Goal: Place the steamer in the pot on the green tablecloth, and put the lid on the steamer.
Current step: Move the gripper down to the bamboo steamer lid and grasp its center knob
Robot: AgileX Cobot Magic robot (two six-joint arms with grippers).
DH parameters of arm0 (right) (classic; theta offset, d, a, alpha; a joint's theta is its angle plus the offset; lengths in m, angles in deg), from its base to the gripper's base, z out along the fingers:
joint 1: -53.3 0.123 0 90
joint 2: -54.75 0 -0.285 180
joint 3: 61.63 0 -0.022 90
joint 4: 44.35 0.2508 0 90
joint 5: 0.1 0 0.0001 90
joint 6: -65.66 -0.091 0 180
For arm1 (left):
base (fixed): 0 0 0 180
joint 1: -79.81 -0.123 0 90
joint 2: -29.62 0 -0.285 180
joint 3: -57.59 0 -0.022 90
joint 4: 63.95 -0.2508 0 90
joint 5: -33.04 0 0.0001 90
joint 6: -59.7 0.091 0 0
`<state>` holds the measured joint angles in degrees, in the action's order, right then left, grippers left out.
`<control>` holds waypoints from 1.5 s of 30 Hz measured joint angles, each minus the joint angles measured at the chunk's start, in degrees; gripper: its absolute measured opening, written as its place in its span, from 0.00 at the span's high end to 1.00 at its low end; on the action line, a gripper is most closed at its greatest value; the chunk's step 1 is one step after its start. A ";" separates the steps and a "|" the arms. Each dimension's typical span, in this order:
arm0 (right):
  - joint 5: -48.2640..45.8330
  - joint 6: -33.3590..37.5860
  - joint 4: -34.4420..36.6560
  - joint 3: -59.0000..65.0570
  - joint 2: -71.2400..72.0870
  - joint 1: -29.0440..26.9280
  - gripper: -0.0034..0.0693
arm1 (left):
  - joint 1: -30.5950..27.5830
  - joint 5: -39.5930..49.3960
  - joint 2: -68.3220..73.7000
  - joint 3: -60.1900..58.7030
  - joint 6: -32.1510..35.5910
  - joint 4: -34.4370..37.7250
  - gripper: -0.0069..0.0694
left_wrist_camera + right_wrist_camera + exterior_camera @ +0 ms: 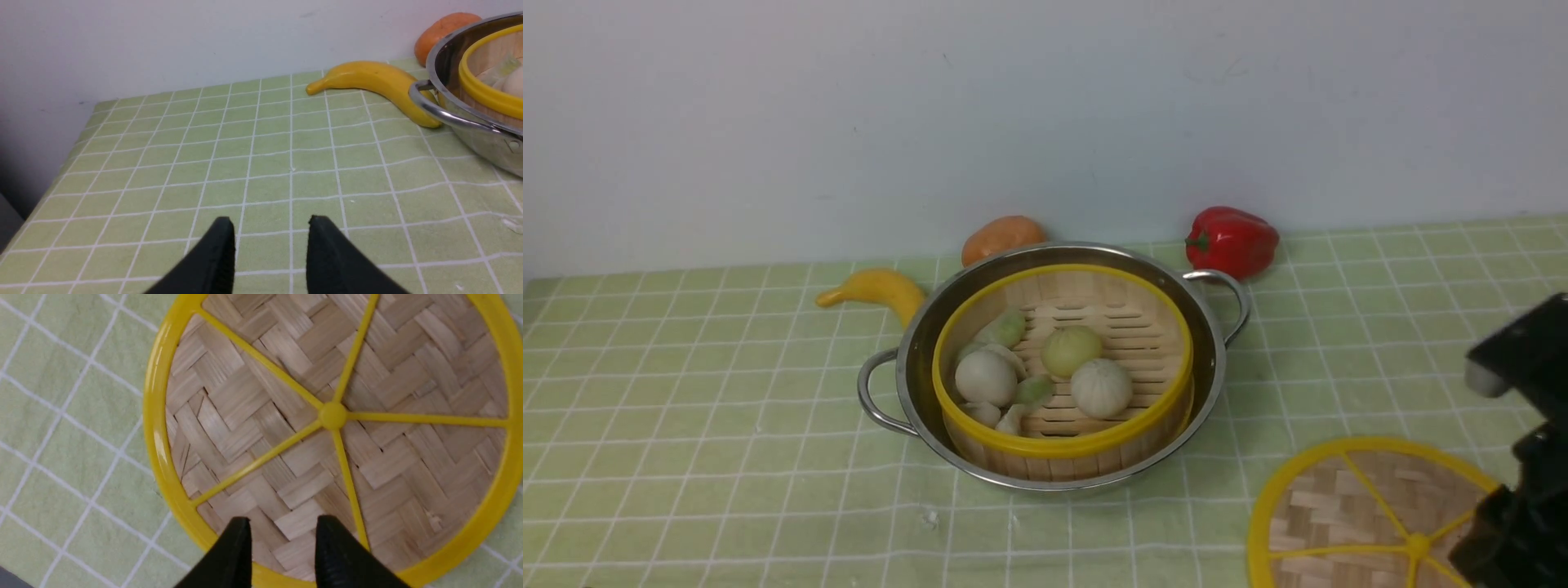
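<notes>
Front right, lid [1364,506] partly offscreen.

I get soft, even, bright light, faint shadow beside the pot [1210,359], glints on its steel, near fingers [212,261] slightly blurred.

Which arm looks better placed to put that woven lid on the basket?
The right. The right fingers, open, hang over the lid, which lies on the tablecloth on that side. The left fingers are over bare tablecloth, across the pot.
</notes>
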<state>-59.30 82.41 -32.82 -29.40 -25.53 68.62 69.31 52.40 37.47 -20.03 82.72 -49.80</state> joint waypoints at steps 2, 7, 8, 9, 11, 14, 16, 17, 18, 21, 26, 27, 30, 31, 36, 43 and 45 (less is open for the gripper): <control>-0.16 -5.04 -3.42 -3.81 -5.18 3.26 0.62 | 0.00 0.00 0.00 0.00 0.00 0.00 0.59; -3.03 -13.14 -8.10 -10.54 -11.76 6.03 0.62 | 0.00 0.03 0.00 0.00 0.00 0.00 0.59; -4.00 -14.36 -8.58 -11.69 -13.06 6.21 0.62 | 0.00 0.03 0.00 0.00 0.00 0.00 0.59; -4.96 -15.35 -8.90 -12.45 -14.23 6.28 0.62 | 0.00 0.03 0.00 0.00 0.00 0.00 0.59; -5.90 -16.75 -9.17 -12.89 -15.84 6.28 0.62 | 0.00 0.03 0.00 0.00 0.00 0.00 0.59; -7.00 -18.92 -9.46 -12.89 -18.79 6.28 0.62 | 0.00 0.03 0.00 0.00 0.00 0.00 0.59; -6.65 -19.94 -9.96 -12.89 -20.27 6.28 0.62 | 0.00 0.03 0.00 0.00 0.00 0.00 0.59; -6.65 -20.09 -10.03 -12.89 -20.40 6.28 0.62 | 0.00 0.03 0.00 0.00 0.00 0.00 0.59; -6.04 -20.65 -10.21 -12.89 -21.12 6.28 0.62 | 0.00 0.03 0.00 0.00 0.00 0.00 0.59; -4.50 -21.03 -10.33 -12.89 -21.94 6.28 0.62 | 0.00 0.03 0.00 0.00 0.00 0.00 0.59; -2.50 -21.92 -11.53 -12.89 -23.32 6.28 0.62 | 0.00 0.03 0.00 0.00 0.00 0.00 0.59; -2.29 -22.52 -11.93 -12.89 -23.42 6.28 0.62 | 0.00 0.03 0.00 0.00 0.00 0.00 0.59; -2.86 -24.66 -14.80 -12.89 -23.49 6.28 0.62 | 0.00 0.03 0.00 0.00 0.00 0.00 0.59; -3.17 -25.11 -15.26 -12.89 -23.49 6.28 0.62 | 0.00 0.03 0.00 0.00 0.00 0.00 0.59; -3.85 -25.69 -15.26 -12.89 -23.49 6.28 0.62 | 0.00 0.03 -0.07 0.00 0.00 -0.07 0.59; -3.72 -25.11 -12.05 -12.89 -23.49 6.28 0.62 | 0.00 0.03 -0.09 0.00 0.00 -0.07 0.59; -3.72 -25.04 -11.53 -12.89 -23.49 6.28 0.62 | 0.00 0.03 -0.09 0.00 0.00 -0.07 0.59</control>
<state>-63.01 57.37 -44.35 -42.29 -49.02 74.90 69.31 52.43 37.38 -20.03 82.72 -49.87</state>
